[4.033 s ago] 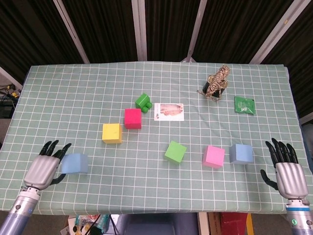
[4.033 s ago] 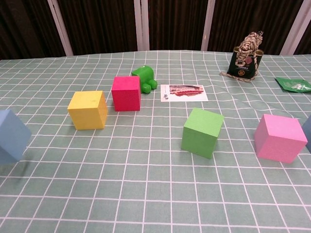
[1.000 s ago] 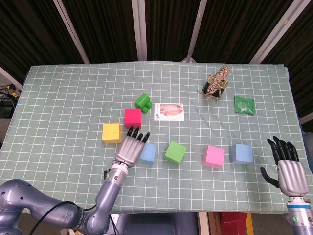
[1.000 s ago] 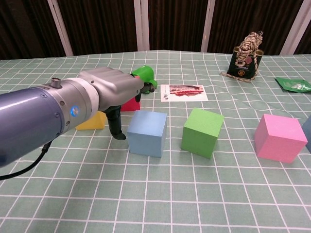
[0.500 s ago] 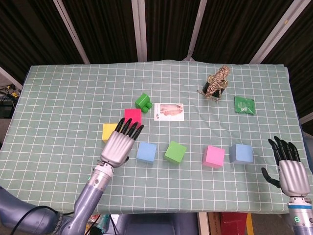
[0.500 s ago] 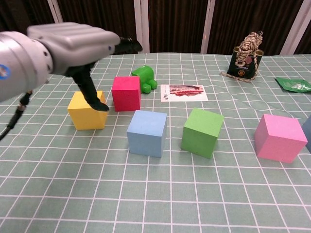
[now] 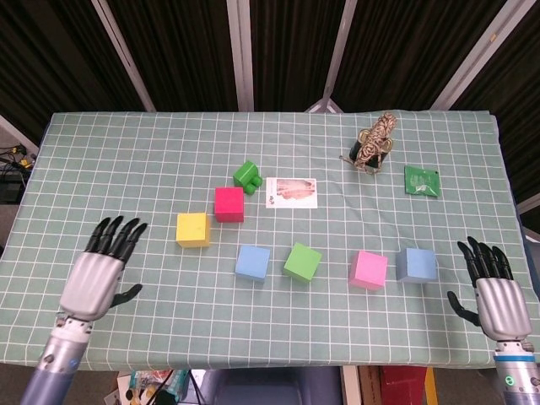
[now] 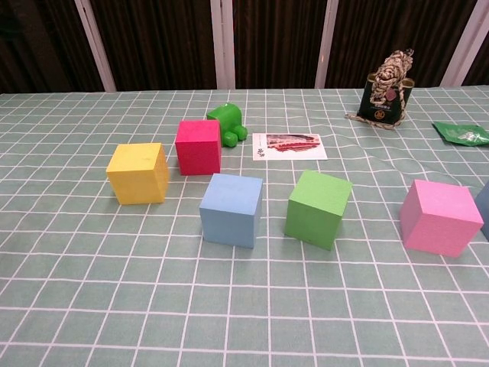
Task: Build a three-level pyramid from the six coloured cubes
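Six cubes lie apart on the checked cloth. A yellow cube (image 7: pixel 192 229) (image 8: pixel 138 173) and a red cube (image 7: pixel 229 204) (image 8: pixel 198 147) sit left of centre. A light blue cube (image 7: pixel 252 262) (image 8: pixel 231 209) stands just left of a green cube (image 7: pixel 302 261) (image 8: pixel 318 209). Further right are a pink cube (image 7: pixel 369 269) (image 8: pixel 441 217) and a second blue cube (image 7: pixel 416 265). My left hand (image 7: pixel 97 279) hovers open near the front left edge, holding nothing. My right hand (image 7: pixel 493 297) is open at the front right. Neither hand shows in the chest view.
A green toy block (image 7: pixel 246 175) (image 8: pixel 228 123) and a printed card (image 7: pixel 291 191) (image 8: pixel 288 145) lie behind the red cube. A rope-wrapped dark container (image 7: pixel 374 143) (image 8: pixel 389 90) and a green packet (image 7: pixel 422 180) (image 8: pixel 462 133) sit at the back right.
My left hand carried the light blue cube from the front left to beside the green cube, let it go, and has drawn back to the front left. The right hand stayed put.
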### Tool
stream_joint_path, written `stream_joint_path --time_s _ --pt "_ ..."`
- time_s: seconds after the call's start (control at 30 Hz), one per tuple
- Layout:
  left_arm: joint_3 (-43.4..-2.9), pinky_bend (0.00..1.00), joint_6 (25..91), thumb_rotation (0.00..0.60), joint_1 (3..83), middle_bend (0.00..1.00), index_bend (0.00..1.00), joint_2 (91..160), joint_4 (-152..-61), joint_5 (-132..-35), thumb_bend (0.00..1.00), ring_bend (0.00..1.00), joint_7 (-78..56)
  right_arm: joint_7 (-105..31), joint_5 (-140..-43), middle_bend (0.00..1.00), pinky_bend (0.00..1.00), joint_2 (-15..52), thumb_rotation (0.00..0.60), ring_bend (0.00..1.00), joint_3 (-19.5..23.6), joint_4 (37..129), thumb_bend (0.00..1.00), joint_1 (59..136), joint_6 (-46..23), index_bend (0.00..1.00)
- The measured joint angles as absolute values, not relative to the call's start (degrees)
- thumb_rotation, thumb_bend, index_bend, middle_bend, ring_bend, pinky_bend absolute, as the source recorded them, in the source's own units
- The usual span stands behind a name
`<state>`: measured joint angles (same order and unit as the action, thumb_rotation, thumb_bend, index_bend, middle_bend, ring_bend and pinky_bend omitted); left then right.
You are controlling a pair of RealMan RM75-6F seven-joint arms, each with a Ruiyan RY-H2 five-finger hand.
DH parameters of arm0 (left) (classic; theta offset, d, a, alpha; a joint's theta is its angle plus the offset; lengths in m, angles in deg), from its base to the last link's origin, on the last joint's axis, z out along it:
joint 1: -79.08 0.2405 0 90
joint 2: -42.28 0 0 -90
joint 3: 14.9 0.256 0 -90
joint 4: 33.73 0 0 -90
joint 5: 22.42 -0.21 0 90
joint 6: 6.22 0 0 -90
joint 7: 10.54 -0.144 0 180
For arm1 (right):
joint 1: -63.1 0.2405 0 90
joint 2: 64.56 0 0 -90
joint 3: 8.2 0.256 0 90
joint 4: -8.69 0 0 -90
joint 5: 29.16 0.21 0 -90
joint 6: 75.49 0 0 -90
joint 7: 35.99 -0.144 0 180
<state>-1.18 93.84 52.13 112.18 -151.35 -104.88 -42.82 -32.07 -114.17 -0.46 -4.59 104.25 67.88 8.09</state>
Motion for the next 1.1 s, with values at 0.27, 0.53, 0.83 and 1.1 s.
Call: stream_joint_path --time_s 0.27,0.53,0.83,1.1 --pt "1.4 0.00 101.6 0.600 63.3 0.05 0.00 111.5 -135.5 -110.8 0.04 0.00 -29.2 -32.7 -115.7 0.06 0.00 -1.8 0.600 0.00 -4.3 105.9 0.35 68.5 8.2 0.00" --pt "-0.8 0.00 103.2 0.600 68.6 0.05 0.00 112.8 -125.5 -114.4 0.04 0.00 -21.1 -33.5 -116.6 0.14 0.00 -4.8 0.600 0.00 -3.0 112.2 0.35 72.4 3.6 0.00" --pt "-3.6 0.00 98.5 0.600 69.7 0.04 0.00 113.1 -124.3 -115.5 0.04 0.00 -19.2 -28.3 -111.9 0.14 0.00 -8.7 0.600 0.00 -0.3 125.2 0.26 82.1 -10.6 0.00" --pt "-5.3 0.00 95.8 0.600 70.5 0.04 0.00 112.4 -124.5 -115.6 0.04 0.00 -17.3 -14.8 -102.7 0.16 0.00 -3.2 0.600 0.00 0.9 129.1 0.21 88.7 -16.0 0.00"
